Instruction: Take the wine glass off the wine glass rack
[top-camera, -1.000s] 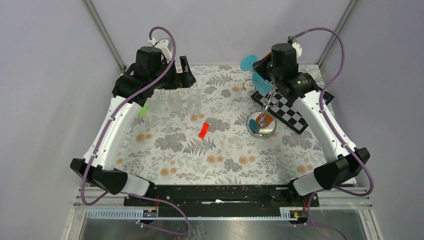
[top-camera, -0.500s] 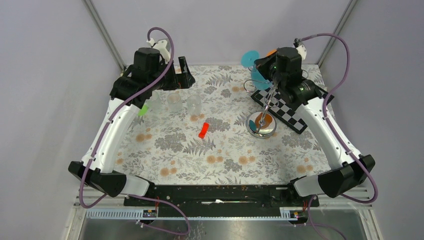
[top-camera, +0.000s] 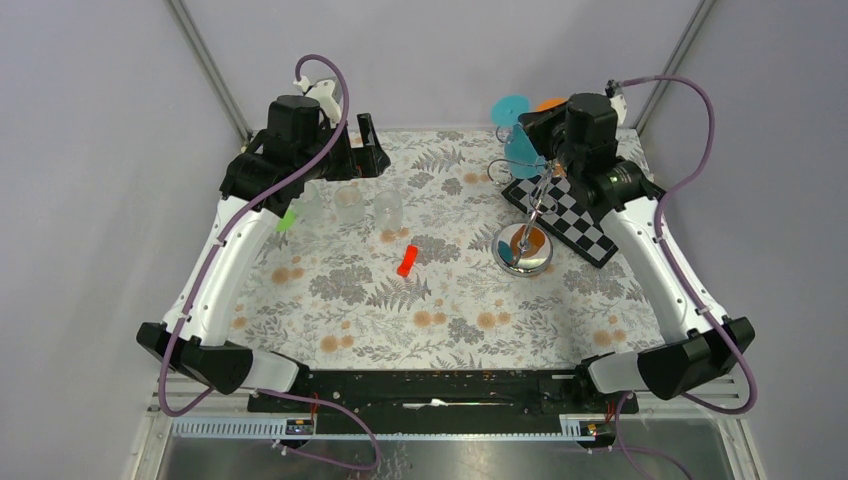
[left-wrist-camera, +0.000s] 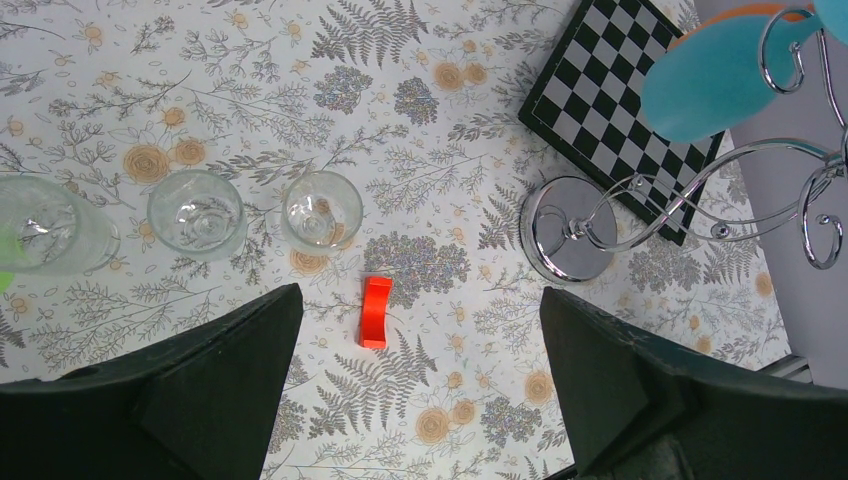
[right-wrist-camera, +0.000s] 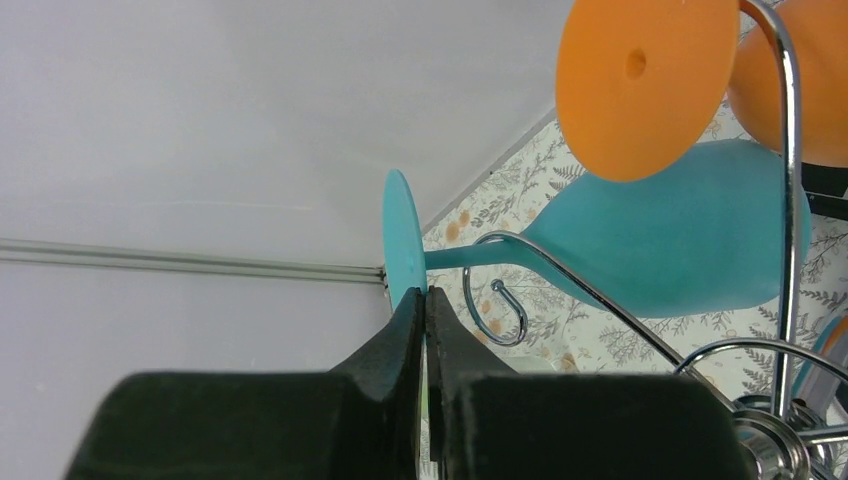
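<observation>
The silver wine glass rack stands on its shiny disc base at the right; its wire arms show in the right wrist view and the left wrist view. A teal wine glass hangs upside down among the wire arms, with its stem by a wire hook. My right gripper is shut on the edge of its flat teal foot, high at the back right. An orange glass hangs beside it. My left gripper is open and empty, high over the back left.
A black-and-white chequered board lies under and behind the rack. Three clear glasses stand in a row at the back left. A small red block lies mid-table. A metal frame post stands close behind my right arm.
My right gripper, shut on the teal glass's foot, has moved right and toward the back, and the teal glass has shifted with it. The left arm has barely moved.
</observation>
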